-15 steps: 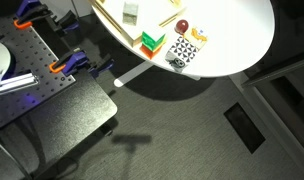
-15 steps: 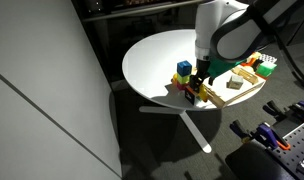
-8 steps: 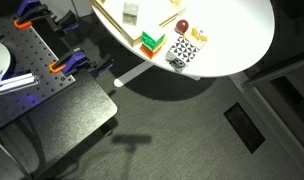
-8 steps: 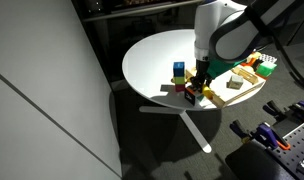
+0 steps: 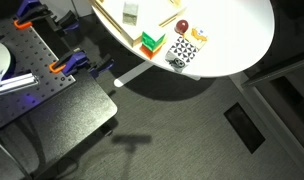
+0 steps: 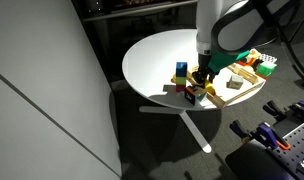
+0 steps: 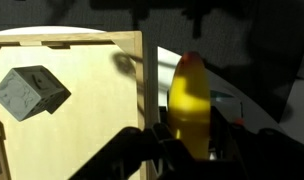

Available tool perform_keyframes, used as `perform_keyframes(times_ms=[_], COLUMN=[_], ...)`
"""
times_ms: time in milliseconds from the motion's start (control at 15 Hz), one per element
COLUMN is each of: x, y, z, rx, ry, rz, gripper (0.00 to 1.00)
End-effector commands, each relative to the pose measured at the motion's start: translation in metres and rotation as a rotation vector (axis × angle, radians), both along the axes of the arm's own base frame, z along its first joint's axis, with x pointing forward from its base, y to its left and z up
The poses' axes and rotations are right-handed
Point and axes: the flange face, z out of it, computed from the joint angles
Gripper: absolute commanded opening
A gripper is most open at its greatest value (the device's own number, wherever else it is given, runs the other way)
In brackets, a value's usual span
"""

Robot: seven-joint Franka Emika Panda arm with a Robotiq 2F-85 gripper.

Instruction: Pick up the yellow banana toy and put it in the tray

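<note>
Right, the banana toy (image 7: 189, 100) is in your grip. In the wrist view it stands lengthwise between the jaws, which pinch its lower half from both sides, closed only as far as the toy's width allows. It looks lifted clear of the counter (image 6: 152, 55), tho the wrist view alone doesn't prove it, & in an exterior view the toy is visible as a small bit of yellow under the arm (image 6: 217, 22). So the pick-up is prob. done.

What's left is the carry & the drop. The banana sits just outside the tray (image 7: 147, 70), across the light-wood rim from the pale floor, near the rim but not over it. The tray holds a grey cube (image 7: 32, 92) well apart from that rim, so there's bare floor right next to it. By my read you're abt halfway: you need to shift across the rim, lower, then spread the jaws.
</note>
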Motion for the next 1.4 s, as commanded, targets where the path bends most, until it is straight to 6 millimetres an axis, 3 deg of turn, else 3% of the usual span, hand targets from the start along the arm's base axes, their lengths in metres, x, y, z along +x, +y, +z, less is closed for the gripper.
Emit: perform_keyframes(times_ms=[0,400,1000,1133,1200,1333], x=[-0.005,-0.011,-0.014,-0.015,-0.016,-0.018], y=[-0.010,-0.037,-0.094,-0.097,-0.098,-0.094], z=[0.019,0.021,0.000,-0.003,-0.004,-0.004], rx=[-0.037,-0.065,-0.086,-0.089,-0.088,-0.084], ry=[-0.021,-0.020,0.009,0.013,0.014,0.020], rz=[-0.063,-0.161,-0.234,-0.237,-0.237,-0.224], gripper=[0.17,0.17,0.17,0.67,0.68,0.83])
